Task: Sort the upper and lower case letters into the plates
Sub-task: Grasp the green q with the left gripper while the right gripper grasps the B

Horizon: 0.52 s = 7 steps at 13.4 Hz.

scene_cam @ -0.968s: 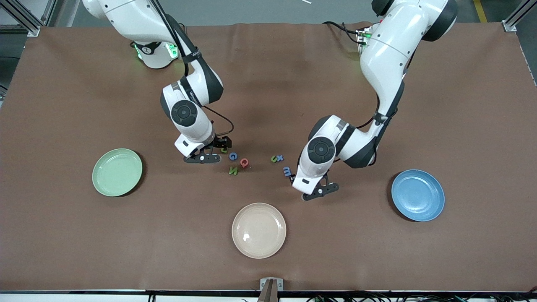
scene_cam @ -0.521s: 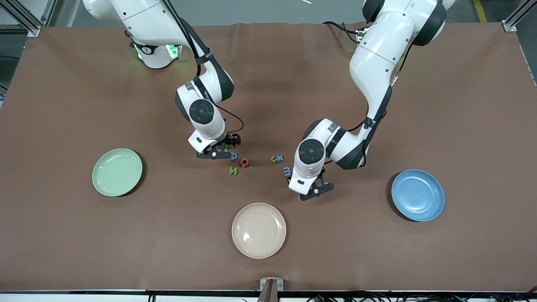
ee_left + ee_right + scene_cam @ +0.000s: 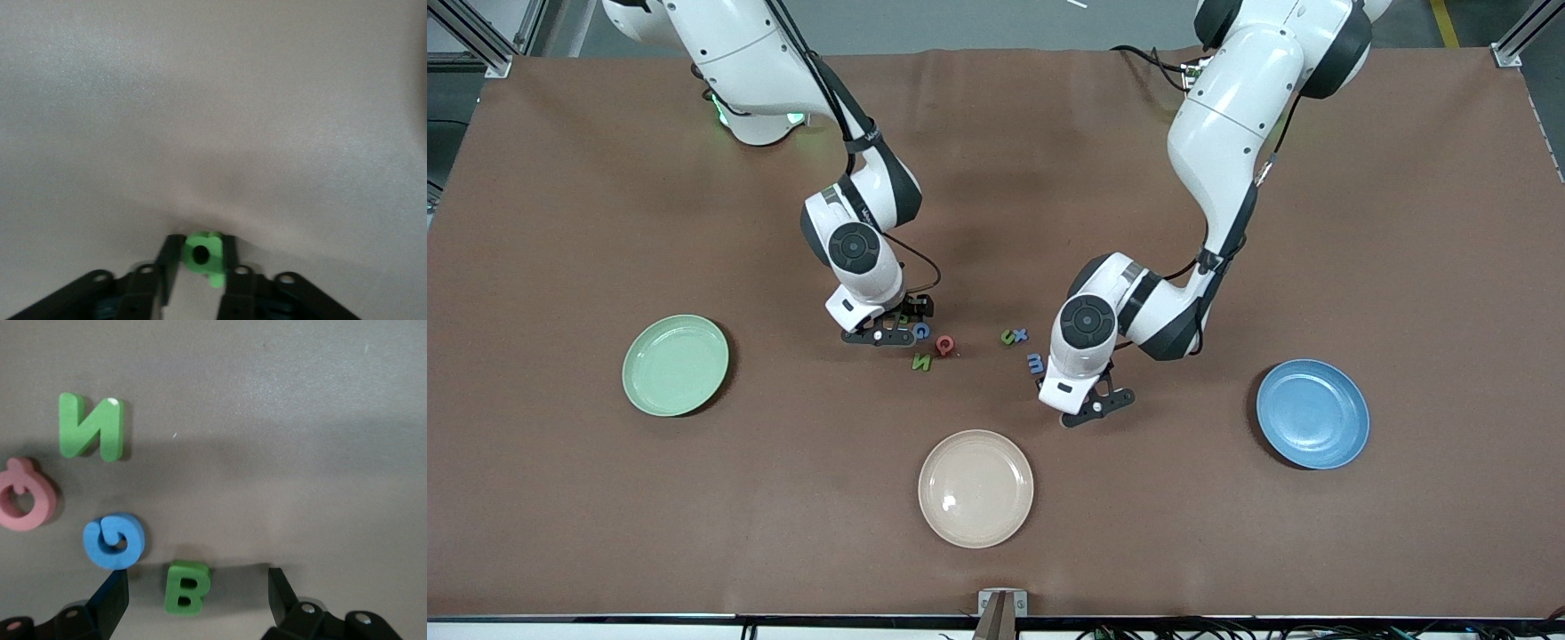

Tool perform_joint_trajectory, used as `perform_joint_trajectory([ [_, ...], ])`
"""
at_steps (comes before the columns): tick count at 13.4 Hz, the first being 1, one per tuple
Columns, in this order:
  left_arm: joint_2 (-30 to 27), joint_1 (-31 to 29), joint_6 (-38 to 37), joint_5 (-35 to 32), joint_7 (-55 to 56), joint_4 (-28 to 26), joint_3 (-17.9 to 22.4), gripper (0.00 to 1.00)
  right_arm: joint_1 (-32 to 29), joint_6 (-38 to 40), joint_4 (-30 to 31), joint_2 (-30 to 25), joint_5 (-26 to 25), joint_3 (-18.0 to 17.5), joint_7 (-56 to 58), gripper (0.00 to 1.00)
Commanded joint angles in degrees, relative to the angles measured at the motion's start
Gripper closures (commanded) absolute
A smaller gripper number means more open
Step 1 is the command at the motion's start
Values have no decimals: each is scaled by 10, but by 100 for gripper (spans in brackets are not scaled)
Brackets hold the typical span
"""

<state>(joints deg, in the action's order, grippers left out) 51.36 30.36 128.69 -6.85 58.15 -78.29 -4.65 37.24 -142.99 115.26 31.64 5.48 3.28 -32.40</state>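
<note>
My right gripper (image 3: pixel 889 327) is open and low over the table, its fingers either side of the green B (image 3: pixel 187 587). The blue G (image 3: pixel 113 540), pink-red Q (image 3: pixel 25 495) and green N (image 3: pixel 90 427) lie beside the B. The front view shows G (image 3: pixel 922 331), Q (image 3: pixel 944 345) and N (image 3: pixel 921 362). My left gripper (image 3: pixel 1089 407) is shut on the green p (image 3: pixel 203 257), close to the table beside the blue m (image 3: pixel 1035 363). The green u (image 3: pixel 1009 337) and blue x (image 3: pixel 1020 334) lie together. The mint green plate (image 3: pixel 675 364) and the blue plate (image 3: pixel 1312 413) hold nothing.
A cream-beige plate (image 3: pixel 975 488) sits nearer to the front camera than the letters, between the two other plates. The brown table cover (image 3: pixel 1405 222) runs wide around them.
My right gripper has moved toward the letter group and now straddles the B. My left gripper has come down a little.
</note>
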Motion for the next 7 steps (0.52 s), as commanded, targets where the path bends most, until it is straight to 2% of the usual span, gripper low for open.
perform_joint_trajectory([
  [1, -8, -3, -5, -9, 7, 6, 7, 98, -2, -11, 6, 1, 11, -3, -4, 10],
  [4, -42, -33, -48, -10, 1, -2, 8, 97, -2, -2, 8, -1, 11, -3, -5, 16],
  [6, -73, -70, -91, -11, -15, -12, 7, 97, -2, 4, 8, -4, 11, -2, -4, 25],
  [7, -97, -100, -92, -11, -36, -35, 4, 97, -2, 14, 7, -6, 10, -2, -4, 30],
])
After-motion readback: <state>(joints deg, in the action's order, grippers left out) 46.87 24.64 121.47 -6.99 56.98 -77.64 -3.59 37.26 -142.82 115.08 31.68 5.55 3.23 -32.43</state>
